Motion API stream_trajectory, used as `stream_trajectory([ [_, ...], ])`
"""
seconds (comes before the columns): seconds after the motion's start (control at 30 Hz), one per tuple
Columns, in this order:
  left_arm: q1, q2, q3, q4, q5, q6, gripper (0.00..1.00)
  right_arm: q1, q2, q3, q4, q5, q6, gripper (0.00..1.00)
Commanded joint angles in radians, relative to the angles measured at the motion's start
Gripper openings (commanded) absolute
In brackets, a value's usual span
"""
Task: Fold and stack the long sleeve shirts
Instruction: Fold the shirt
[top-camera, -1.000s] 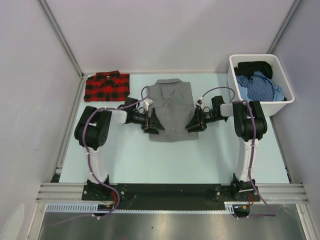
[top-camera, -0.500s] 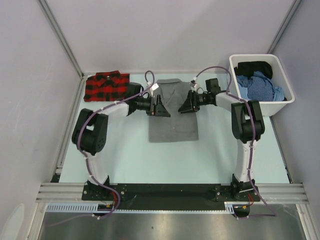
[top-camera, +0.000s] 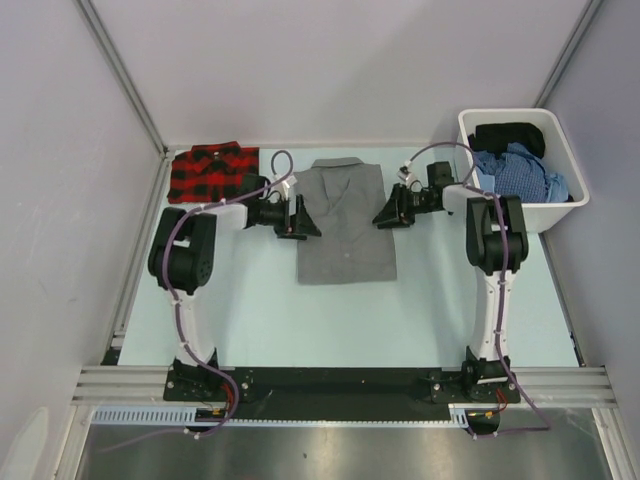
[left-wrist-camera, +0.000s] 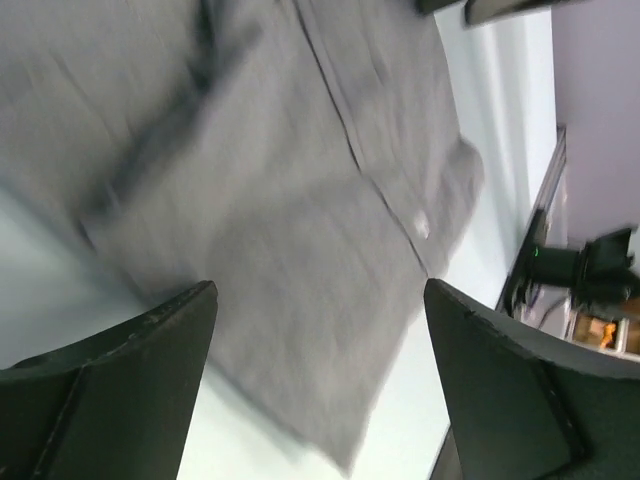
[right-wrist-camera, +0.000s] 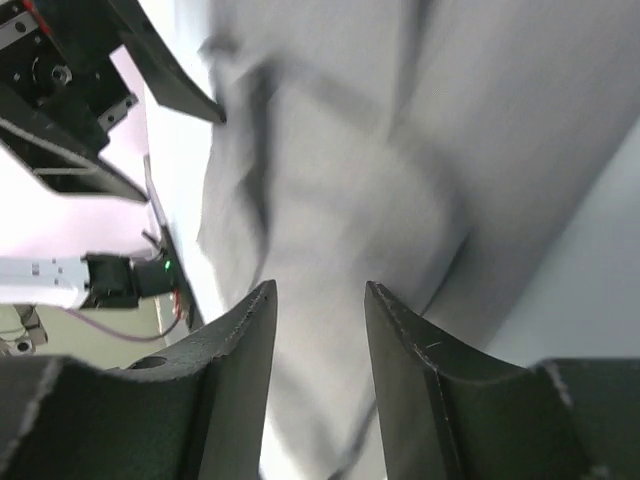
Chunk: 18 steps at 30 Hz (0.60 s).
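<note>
I see the left gripper (left-wrist-camera: 318, 385) wide apart and empty, at the edge of the grey shirt (top-camera: 345, 225). The right gripper (right-wrist-camera: 318, 360) is slightly apart, empty too.

Setting: a robotics lab test cell. Plain white panels (top-camera: 350, 70) on aluminium posts (top-camera: 122, 75) enclose a pale table (top-camera: 400, 310) on three sides. The left arm (top-camera: 183, 265) and right arm (top-camera: 497, 250) are bolted to an extruded rail (top-camera: 125, 385) along the bottom of the frame, with exposed cables (top-camera: 180, 322). A white bin (top-camera: 558, 212) sits at upper right.
</note>
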Motion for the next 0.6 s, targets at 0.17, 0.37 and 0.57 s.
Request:
stream_trajectory([
  [0.17,-0.079,-0.343,-0.273,-0.02,0.066,0.115,0.88,0.091,-0.369,-0.349,-0.08,-0.032,-0.094,0.44],
  [0.37,-0.127,-0.228,-0.339,0.087,-0.025,-0.022,0.86,0.041,-0.261,-0.443,-0.038,0.032,-0.082,0.43],
  [0.57,-0.107,-0.301,-0.317,-0.019,0.017,0.125,0.86,-0.005,-0.285,-0.412,-0.175,0.04,-0.188,0.41],
])
